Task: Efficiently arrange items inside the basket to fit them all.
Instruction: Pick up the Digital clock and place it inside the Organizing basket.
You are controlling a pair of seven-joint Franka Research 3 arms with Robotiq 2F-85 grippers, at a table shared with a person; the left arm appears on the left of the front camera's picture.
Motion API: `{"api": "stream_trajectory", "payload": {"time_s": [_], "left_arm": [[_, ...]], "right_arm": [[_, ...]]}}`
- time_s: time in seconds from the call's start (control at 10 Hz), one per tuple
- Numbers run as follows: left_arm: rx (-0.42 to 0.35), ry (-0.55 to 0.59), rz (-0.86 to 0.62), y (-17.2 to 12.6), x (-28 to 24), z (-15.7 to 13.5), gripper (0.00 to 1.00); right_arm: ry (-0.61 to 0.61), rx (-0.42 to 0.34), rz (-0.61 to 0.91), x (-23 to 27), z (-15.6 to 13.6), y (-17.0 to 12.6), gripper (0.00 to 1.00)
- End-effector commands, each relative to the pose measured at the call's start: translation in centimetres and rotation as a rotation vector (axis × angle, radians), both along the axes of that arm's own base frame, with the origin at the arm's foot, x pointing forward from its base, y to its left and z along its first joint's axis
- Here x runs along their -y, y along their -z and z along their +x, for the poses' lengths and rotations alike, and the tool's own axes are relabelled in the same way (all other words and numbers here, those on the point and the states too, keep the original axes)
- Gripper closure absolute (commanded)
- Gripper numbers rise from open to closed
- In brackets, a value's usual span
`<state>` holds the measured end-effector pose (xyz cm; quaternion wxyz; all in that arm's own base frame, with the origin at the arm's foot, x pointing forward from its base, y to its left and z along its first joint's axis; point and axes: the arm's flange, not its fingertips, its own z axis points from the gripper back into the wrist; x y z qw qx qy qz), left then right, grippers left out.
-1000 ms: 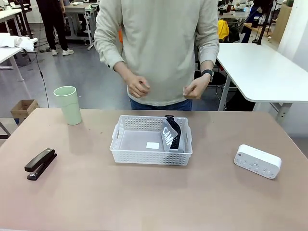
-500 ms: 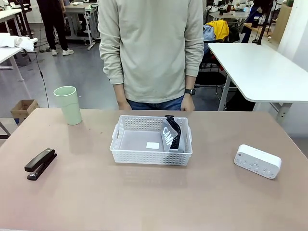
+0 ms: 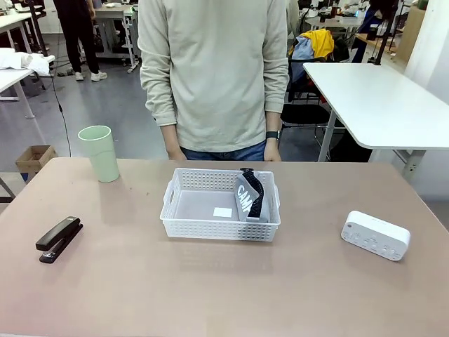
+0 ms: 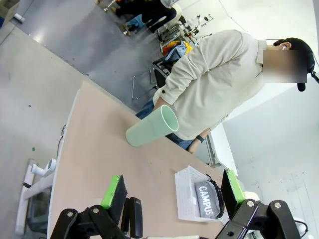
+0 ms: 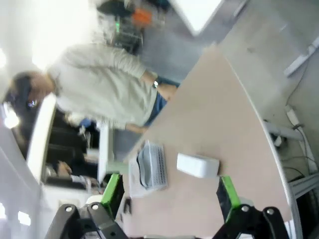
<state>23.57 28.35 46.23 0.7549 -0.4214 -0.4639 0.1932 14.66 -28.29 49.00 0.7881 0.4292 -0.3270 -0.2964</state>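
- Tan table (image 3: 224, 295) fills the foreground, matte and evenly lit.
- Grey floor (image 3: 119, 105) lies beyond it, smooth, with a thin dark cable (image 3: 63, 123) running across.
- White table (image 3: 386, 98) on slanted legs stands at the right rear, apart from the tan one.
- Edge of another white table (image 3: 10, 81) is at far left, with white cloth (image 3: 24, 62) on it.
- Cardboard box (image 3: 34, 159) sits on the floor by the tan table's far-left corner.
- Dark chair (image 3: 309, 112), draped with a yellow garment (image 3: 324, 41), stands just left of the white table.
- Workbenches (image 3: 112, 14) line the far back.
- White wall (image 3: 431, 49) closes the right side.
- In the right wrist view, blurred, strong glare (image 5: 50, 20) whitens the upper left.
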Motion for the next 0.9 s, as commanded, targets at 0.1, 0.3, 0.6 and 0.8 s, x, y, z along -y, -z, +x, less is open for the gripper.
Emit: {"api": "stream_trajectory", "payload": {"time_s": [0.1, 0.3, 0.6, 0.8], "left_arm": [[0.02, 0.006, 0.007, 0.0, -0.1, 0.2, 0.0], [0.02, 0.006, 0.007, 0.0, -0.1, 0.2, 0.0], [0.02, 0.006, 0.007, 0.0, -0.1, 0.2, 0.0], [0.02, 0.006, 0.007, 0.0, -0.1, 0.2, 0.0]], "right_arm": [[-0.579, -0.086, -0.355, -10.7, 5.9, 2.6, 0.0], [-0.906, -0.117, -0.482, -18.0, 7.1, 5.8, 0.0], [-0.755, -0.172, -0.353, -15.1, 10.4, 0.2, 0.0], [-0.755, -0.172, -0.353, -15.1, 10.4, 0.2, 0.0]]}}
